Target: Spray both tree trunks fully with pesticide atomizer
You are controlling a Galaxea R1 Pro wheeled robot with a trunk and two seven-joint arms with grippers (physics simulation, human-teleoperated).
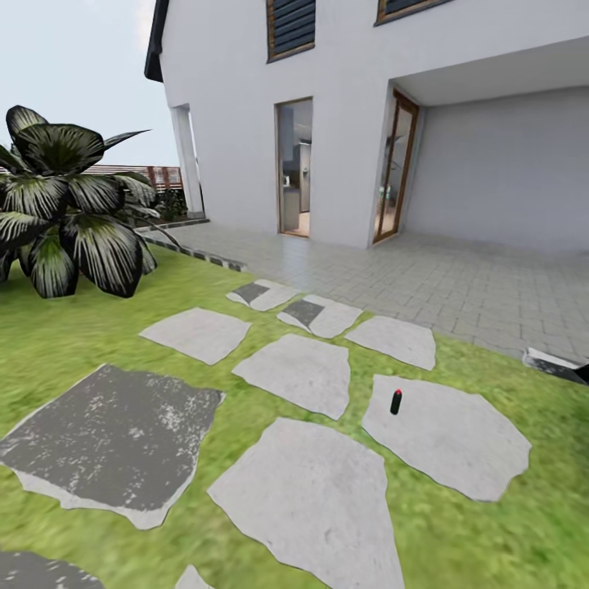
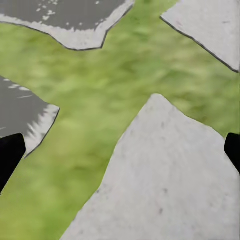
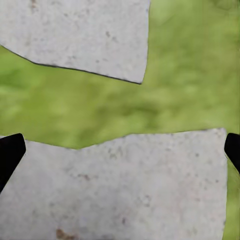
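The pesticide atomizer (image 1: pixel 396 402), a small dark bottle with a red top, stands upright on the left edge of a pale stepping stone (image 1: pixel 450 442) in the lawn, ahead and a little right in the head view. The thick pale trunks of the trees are out of view. My left gripper (image 2: pixel 120 150) hangs open over grass and stone slabs, its dark fingertips (image 2: pixel 10 152) at the frame's sides. My right gripper (image 3: pixel 120 150) is open too, above a pale slab, with nothing between its fingers (image 3: pixel 10 152).
Several irregular stepping stones (image 1: pixel 298 372) cross the green lawn (image 1: pixel 74 327) toward a paved terrace (image 1: pixel 458 278) and a white house with an open doorway (image 1: pixel 294 168). A dark broad-leaved plant (image 1: pixel 69 213) stands at the left. Part of the wooden fence (image 1: pixel 151 173) shows behind it.
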